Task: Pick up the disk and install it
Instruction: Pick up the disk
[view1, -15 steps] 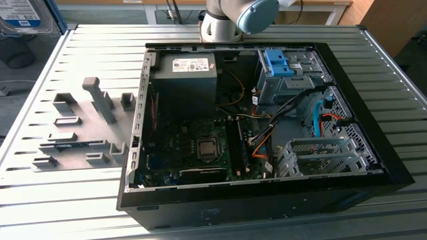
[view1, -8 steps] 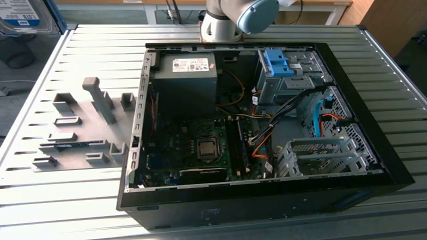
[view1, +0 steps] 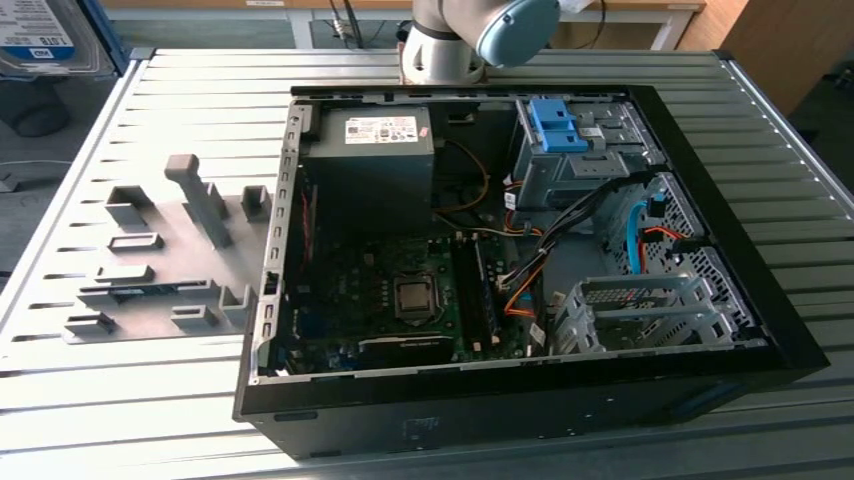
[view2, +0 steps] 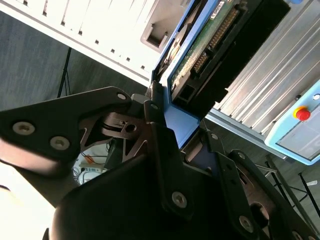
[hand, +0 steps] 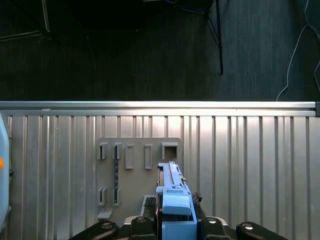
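Just one disk (view2: 210, 50) in end effector (view2: 180, 122)

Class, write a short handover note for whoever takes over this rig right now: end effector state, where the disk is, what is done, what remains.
End effector: shut on the disk, which it holds on edge.
Disk: in the air above the grey fixture plate on the slatted table.
Done: the pick-up.
Left: installation. The disk is not yet in the open computer case.
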